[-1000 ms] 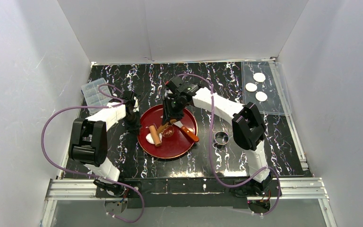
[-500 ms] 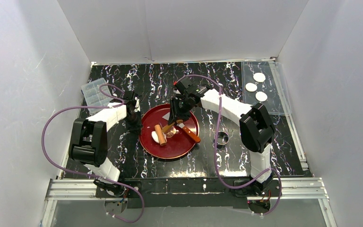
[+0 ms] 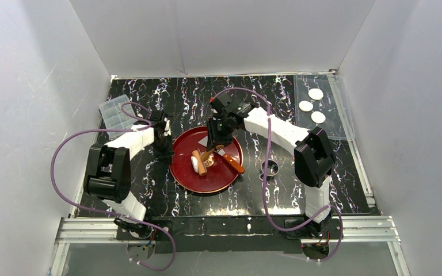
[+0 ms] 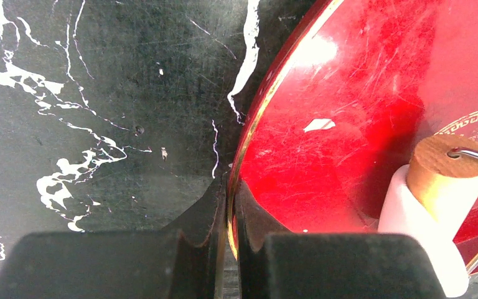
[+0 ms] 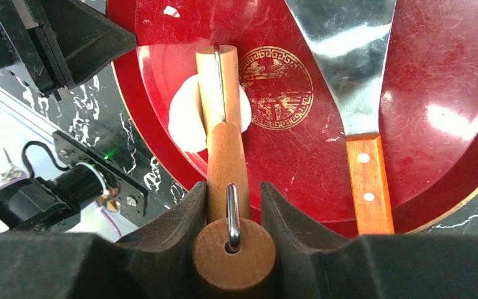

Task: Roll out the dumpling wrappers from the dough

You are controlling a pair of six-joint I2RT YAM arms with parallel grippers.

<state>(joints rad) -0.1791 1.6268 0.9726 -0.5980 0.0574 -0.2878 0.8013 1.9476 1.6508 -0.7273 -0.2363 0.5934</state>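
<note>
Pressing dough (image 5: pixel 183 121), the roller (image 5: pixel 206 93) lies across it.

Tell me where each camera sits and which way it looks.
Top external: fixed above and behind the arm bases, looking down on the table; both arms show.
Left wrist: on the left arm, looking past the left gripper, shut on the rim of the red plate.
Right wrist: on the right arm, looking down past the right gripper, holding the rolling pin on the dough.
Shared: both wrist views show plate, pin, dough.
</note>
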